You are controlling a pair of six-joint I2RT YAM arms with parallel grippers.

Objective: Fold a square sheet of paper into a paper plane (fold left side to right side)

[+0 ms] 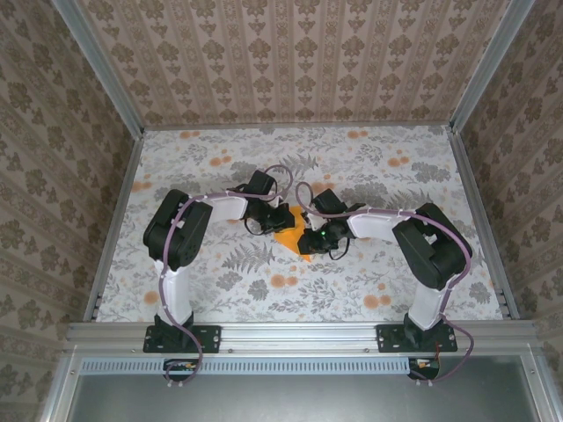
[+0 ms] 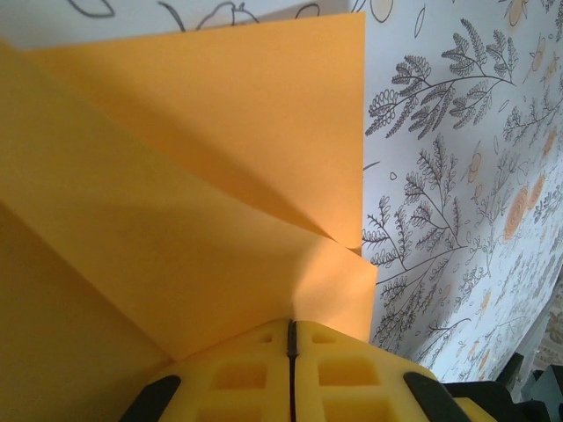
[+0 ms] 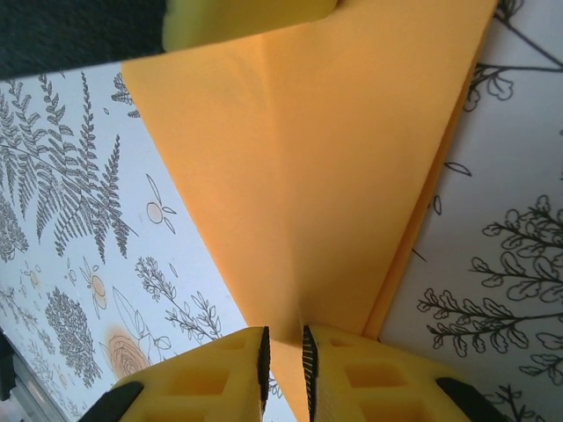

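Note:
The bright orange sheet of paper [image 1: 290, 237] lies folded in pointed, creased layers at mid-table, between my two grippers. My left gripper [image 1: 278, 220] is at its far-left edge. In the left wrist view its yellow jaws [image 2: 291, 330] are pressed together on the edge of the paper [image 2: 202, 167], whose folded flaps spread away from them. My right gripper [image 1: 311, 243] is at the near-right side. In the right wrist view its jaws [image 3: 283, 338] stand slightly apart, and the paper's narrow tip [image 3: 299, 176] runs down between them, lying against the right one. The left gripper's yellow finger [image 3: 246, 13] shows at the paper's far end.
The table is covered by a grey floral cloth [image 1: 220, 272] with small orange flower prints. Patterned walls and metal rails [image 1: 114, 211] close it in on three sides. Both arm bases [image 1: 180, 338] stand at the near edge.

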